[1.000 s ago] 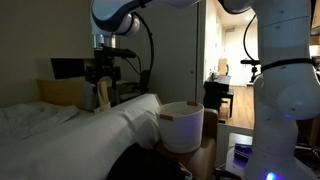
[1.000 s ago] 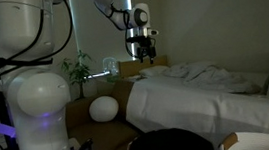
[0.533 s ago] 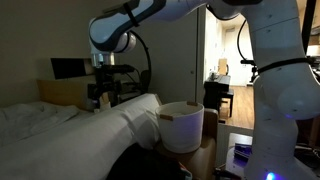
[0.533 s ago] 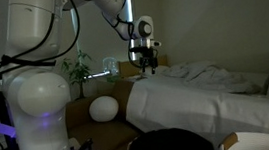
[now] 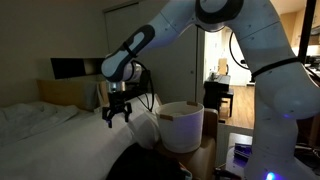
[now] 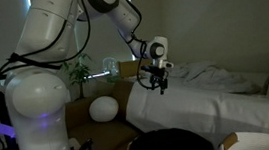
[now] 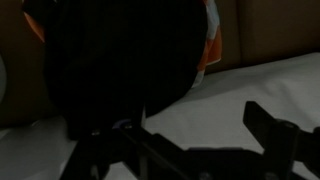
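Observation:
My gripper [image 5: 118,117] hangs just above the near edge of a bed covered in white bedding [image 5: 60,130]. Its fingers are spread apart and hold nothing. It shows in both exterior views, low over the folded duvet edge [image 6: 157,84]. In the wrist view the two dark fingers [image 7: 190,135] frame a patch of white bedding [image 7: 200,100]. A large dark shape [image 7: 120,50] with an orange edge fills the top of that view; I cannot tell what it is.
A white round basket [image 5: 182,125] stands beside the bed near the robot base [image 5: 285,110]. A white globe [image 6: 103,108] and a plant [image 6: 77,69] sit by the wall. A dark rounded object [image 6: 167,147] lies in the foreground. A monitor [image 5: 68,68] stands behind the bed.
The gripper has come down from high near the head of the bed and moved along to just above the bedding's near edge. Its fingers stay open.

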`<state>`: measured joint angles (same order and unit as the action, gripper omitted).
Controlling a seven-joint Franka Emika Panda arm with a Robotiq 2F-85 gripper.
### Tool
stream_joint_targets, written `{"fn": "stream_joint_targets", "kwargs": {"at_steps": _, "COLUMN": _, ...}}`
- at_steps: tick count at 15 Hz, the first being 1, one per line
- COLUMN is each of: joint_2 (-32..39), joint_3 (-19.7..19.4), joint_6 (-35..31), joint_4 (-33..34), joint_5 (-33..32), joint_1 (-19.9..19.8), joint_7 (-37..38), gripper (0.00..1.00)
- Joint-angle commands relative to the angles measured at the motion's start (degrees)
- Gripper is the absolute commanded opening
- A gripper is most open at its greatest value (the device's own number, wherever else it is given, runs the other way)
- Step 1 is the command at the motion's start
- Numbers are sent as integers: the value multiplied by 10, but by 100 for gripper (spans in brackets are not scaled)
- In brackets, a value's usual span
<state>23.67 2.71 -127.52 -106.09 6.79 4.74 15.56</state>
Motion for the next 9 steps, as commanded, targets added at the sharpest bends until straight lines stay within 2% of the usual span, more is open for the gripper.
{"fn": "stream_joint_targets", "kwargs": {"at_steps": 1, "joint_2": 54, "joint_3": 0, "joint_6": -83, "joint_4": -2, "joint_5": 32, "joint_1": -9, "joint_7": -9, "gripper": 100}}
{"fn": "stream_joint_targets", "kwargs": {"at_steps": 5, "joint_2": 120, "joint_3": -4, "joint_6": -196, "joint_4": 12, "joint_5": 81, "joint_1": -7, "joint_7": 49, "gripper": 100}}
{"fn": "stream_joint_targets", "kwargs": {"at_steps": 9, "joint_2": 163, "joint_3": -6, "joint_6": -251, "joint_4": -4, "joint_5": 137, "joint_1": -12, "joint_7": 104, "gripper": 100}}
